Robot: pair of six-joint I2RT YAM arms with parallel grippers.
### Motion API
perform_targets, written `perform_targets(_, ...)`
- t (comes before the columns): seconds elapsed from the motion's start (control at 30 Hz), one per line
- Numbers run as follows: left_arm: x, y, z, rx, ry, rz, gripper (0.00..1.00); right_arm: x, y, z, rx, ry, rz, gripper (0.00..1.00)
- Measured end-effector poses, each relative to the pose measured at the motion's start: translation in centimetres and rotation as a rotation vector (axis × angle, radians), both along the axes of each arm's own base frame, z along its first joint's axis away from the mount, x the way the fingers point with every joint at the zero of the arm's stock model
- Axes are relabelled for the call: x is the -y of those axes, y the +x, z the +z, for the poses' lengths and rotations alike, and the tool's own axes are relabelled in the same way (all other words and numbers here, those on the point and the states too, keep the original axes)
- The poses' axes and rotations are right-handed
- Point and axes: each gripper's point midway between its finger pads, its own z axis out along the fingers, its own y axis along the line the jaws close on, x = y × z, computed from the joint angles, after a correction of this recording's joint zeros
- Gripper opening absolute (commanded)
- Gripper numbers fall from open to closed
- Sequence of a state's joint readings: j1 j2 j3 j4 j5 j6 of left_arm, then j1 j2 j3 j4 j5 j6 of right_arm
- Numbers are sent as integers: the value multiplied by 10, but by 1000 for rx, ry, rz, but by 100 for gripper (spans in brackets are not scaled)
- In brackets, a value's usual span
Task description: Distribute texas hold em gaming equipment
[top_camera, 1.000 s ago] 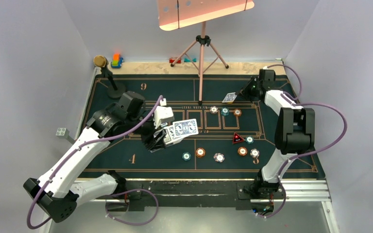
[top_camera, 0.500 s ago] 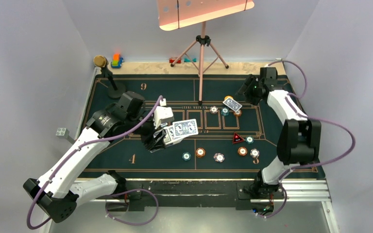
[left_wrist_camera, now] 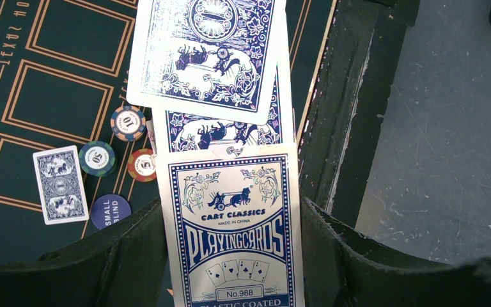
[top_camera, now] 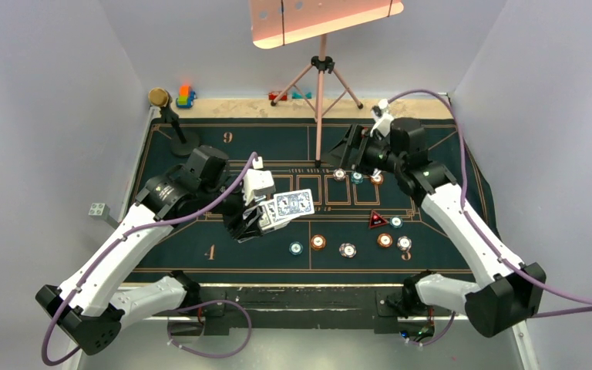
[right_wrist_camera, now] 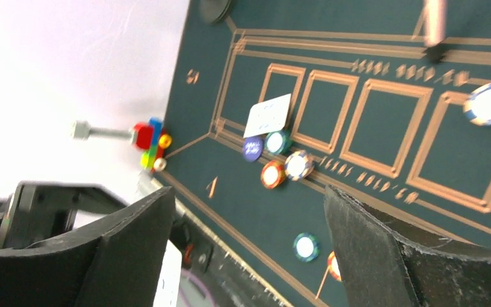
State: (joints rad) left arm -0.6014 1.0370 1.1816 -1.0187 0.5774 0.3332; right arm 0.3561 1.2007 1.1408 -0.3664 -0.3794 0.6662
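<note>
Left gripper clamps blue-backed white-bordered playing cards over green felt mat; right gripper jaws spread wide, empty, over mat.

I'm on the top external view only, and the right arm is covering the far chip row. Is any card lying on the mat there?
Observer: Yes. The left wrist view shows one face-down card flat on the mat, right beside the teal chip.
Operator: Is the right gripper carrying anything?
Observer: No. In its own wrist view the right gripper has its fingers wide apart, with only the mat showing between them.
Operator: What exactly is in the left gripper?
Observer: The left gripper clamps a pack printed "Playing Cards", with blue-backed cards fanned out past it.
</note>
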Motion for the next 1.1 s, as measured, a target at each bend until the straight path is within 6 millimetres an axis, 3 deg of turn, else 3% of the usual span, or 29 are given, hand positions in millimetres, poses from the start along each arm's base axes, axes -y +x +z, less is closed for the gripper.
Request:
perform_targets(0.1, 0, 0, 0, 0, 0, 0, 0, -22, -29, -8, -46, 70, 108, 92)
perform_targets(0.37, 0, 0, 1, 2, -2, 0, 0, -63, -80, -25, -155, 154, 299, 93)
perform_targets(0.47, 0, 0, 1, 3, -2, 0, 0, -69, -92, -24, -168, 181, 329, 83)
perform_targets(0.67, 0, 0, 1, 3, -2, 0, 0, -76, -100, -19, -187, 226, 346, 52)
perform_targets(1.1, 0, 0, 1, 4, -2, 0, 0, -76, -101, -21, -213, 236, 334, 12)
